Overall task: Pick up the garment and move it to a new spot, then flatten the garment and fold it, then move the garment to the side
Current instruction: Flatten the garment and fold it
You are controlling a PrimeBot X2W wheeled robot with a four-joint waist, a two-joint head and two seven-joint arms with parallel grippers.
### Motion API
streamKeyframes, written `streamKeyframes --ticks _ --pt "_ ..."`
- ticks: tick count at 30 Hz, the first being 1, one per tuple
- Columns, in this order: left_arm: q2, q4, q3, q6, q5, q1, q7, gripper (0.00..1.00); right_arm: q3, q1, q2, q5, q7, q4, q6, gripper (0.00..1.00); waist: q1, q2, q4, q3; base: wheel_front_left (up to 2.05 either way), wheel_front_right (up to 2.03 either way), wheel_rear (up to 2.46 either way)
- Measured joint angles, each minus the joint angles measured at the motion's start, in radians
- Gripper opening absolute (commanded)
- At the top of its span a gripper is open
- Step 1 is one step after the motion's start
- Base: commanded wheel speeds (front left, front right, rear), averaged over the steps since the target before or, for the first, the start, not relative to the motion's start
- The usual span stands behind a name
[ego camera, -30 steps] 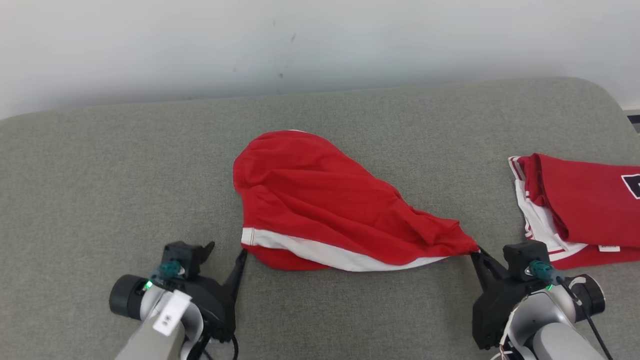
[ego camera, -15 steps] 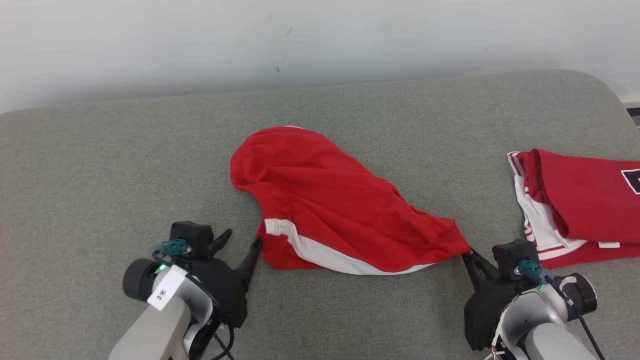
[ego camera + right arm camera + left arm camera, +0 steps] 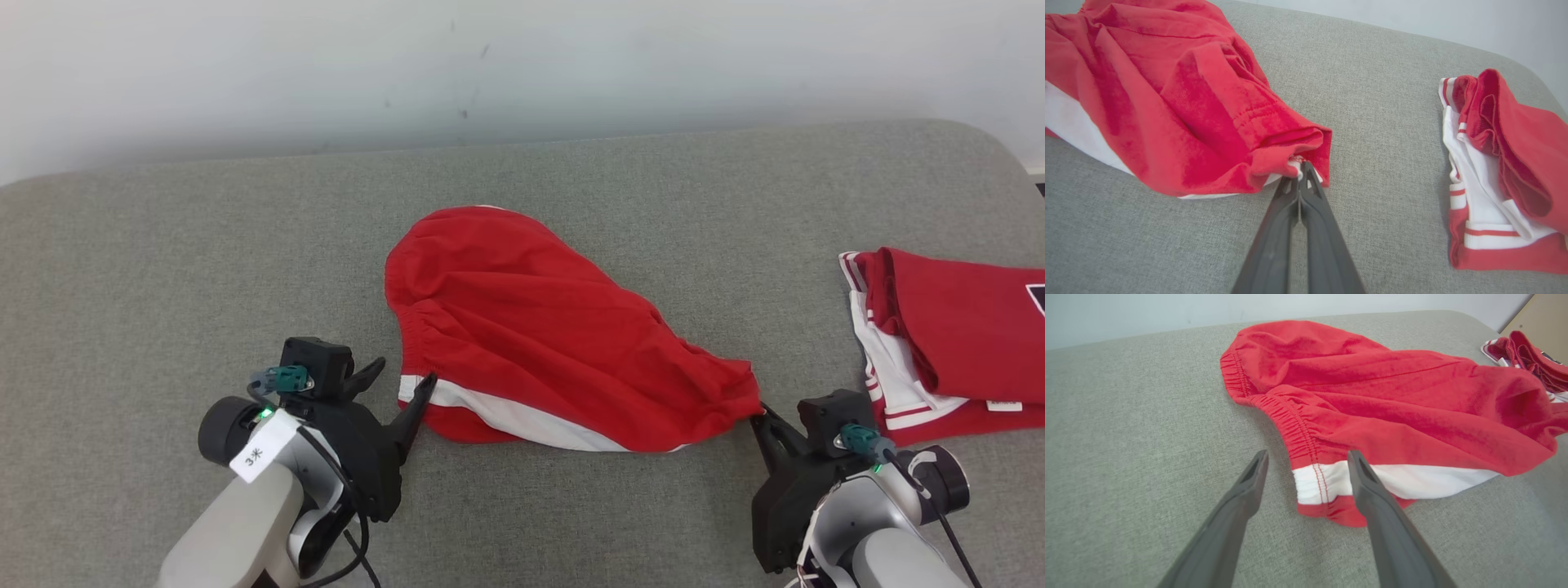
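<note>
A: How's the left gripper (image 3: pixel 404 376)?
B: Fingers wide apart, a white-striped corner of the red garment (image 3: pixel 539 343) lying between them.
A: And the right gripper (image 3: pixel 755 412)?
B: Clamped together on the garment's other end, right at its tips.

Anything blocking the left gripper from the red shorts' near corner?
Nothing visible. The striped corner of the red shorts lies between the open fingers of the left gripper. The right gripper is shut on the opposite end.
</note>
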Motion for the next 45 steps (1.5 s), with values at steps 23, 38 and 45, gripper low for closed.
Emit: streamKeyframes --ticks 23,38,45 --pt "0.026 -0.071 0.005 0.000 -0.099 0.012 0.143 0.00 -0.022 0.001 0.008 -0.004 0.012 -0.026 0.000 0.00 0.0000 0.0000 -0.018 0.023 0.00 0.00 0.00" --pt "-0.081 -0.547 0.190 0.073 -0.290 0.206 -0.106 0.00 -0.150 -0.032 -0.080 0.187 -0.073 -0.309 0.151 0.00 -0.0001 0.0000 -0.015 -0.009 0.00 0.00 0.00" --pt "-0.012 -0.878 0.197 0.070 -0.346 0.415 -0.107 0.00 -0.224 0.077 -0.097 0.343 -0.072 -0.532 0.207 0.00 -0.0002 0.0000 -0.019 -0.014 0.00 0.00 0.00"
